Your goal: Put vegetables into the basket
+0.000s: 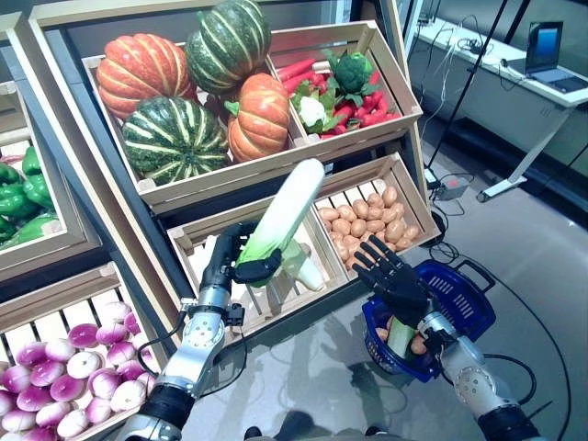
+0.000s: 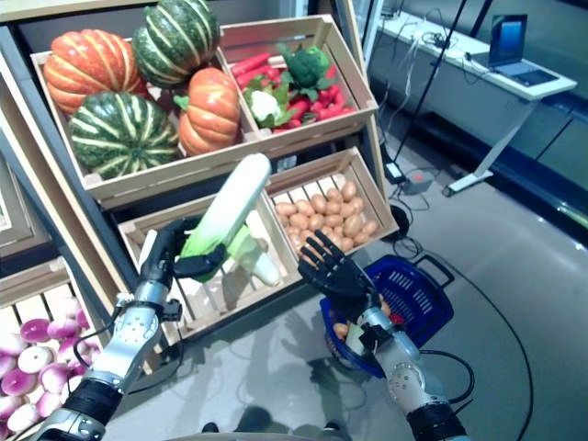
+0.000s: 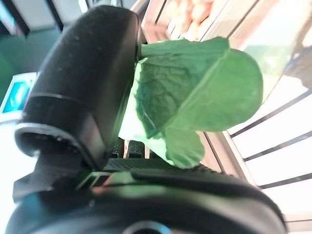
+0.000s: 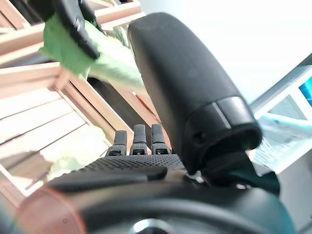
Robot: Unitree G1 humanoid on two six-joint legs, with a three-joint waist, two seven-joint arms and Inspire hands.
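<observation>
My left hand [image 1: 231, 259] is shut on the green leafy end of a long white-and-green cabbage [image 1: 287, 207], holding it tilted up above a slatted wooden crate [image 1: 197, 241]. Its leaves [image 3: 195, 97] fill the left wrist view beside the thumb. Another cabbage [image 1: 303, 266] lies in that crate. My right hand [image 1: 393, 277] is open, fingers spread, hovering over the blue basket [image 1: 464, 303] on the floor. The basket holds a pale green vegetable [image 1: 401, 334] and some potatoes.
Pumpkins [image 1: 175, 138] fill the upper crate, with red peppers, broccoli and cauliflower [image 1: 344, 87] beside them. Potatoes [image 1: 367, 216] sit in the crate right of the cabbages. Purple turnips [image 1: 69, 363] and green peppers [image 1: 23, 193] are at the left. A desk with a laptop [image 1: 542, 50] stands far right.
</observation>
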